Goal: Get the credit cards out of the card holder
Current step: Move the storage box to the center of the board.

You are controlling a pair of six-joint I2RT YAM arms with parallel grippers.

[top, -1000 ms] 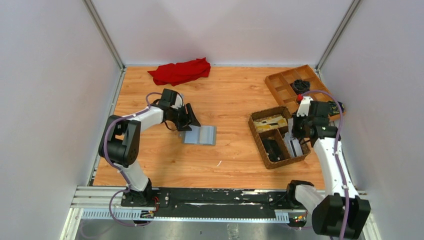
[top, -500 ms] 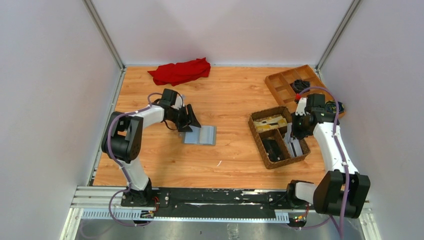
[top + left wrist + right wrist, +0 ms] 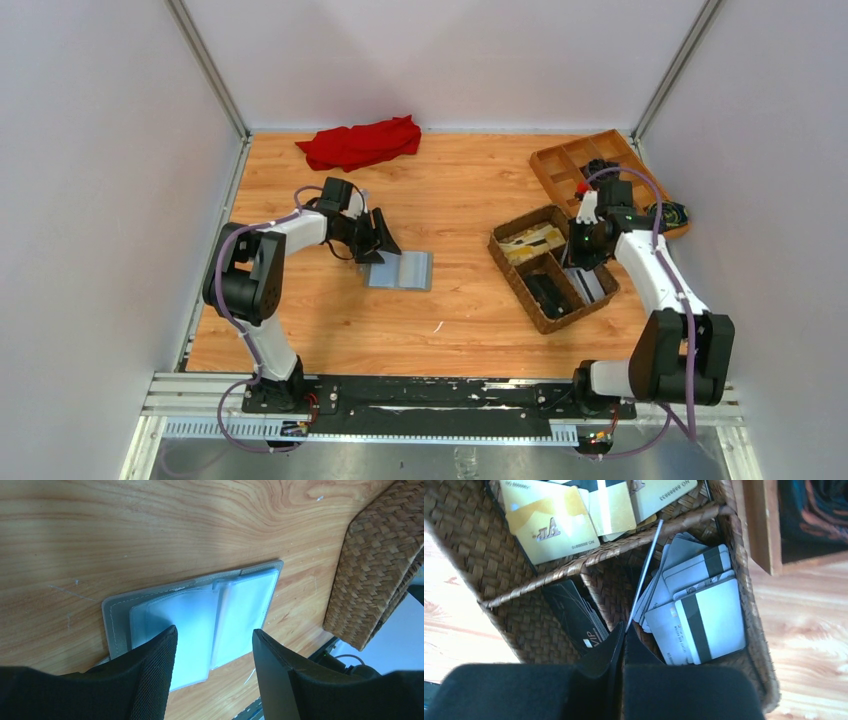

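Left jaws partly open, straddling the small grey bifold card holder (image 3: 245, 605), which lies open on the wooden desk (image 3: 470, 190), centre-left in the top view. One black finger (image 3: 150, 670) sits over its pale inner page. Right jaws are clenched on a thin pale card (image 3: 644, 575), seen edge-on above the brown woven basket (image 3: 469, 535) at mid-right. Gold cards (image 3: 549, 520) lie in the basket's upper compartment, marked "VIP" and "NO" plus digits. A black card (image 3: 574, 615) below also reads "VIP".

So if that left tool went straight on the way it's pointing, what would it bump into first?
The open card holder lying on the table: the left tool points down at its pale inner sleeves, jaws apart. How near is unclear.
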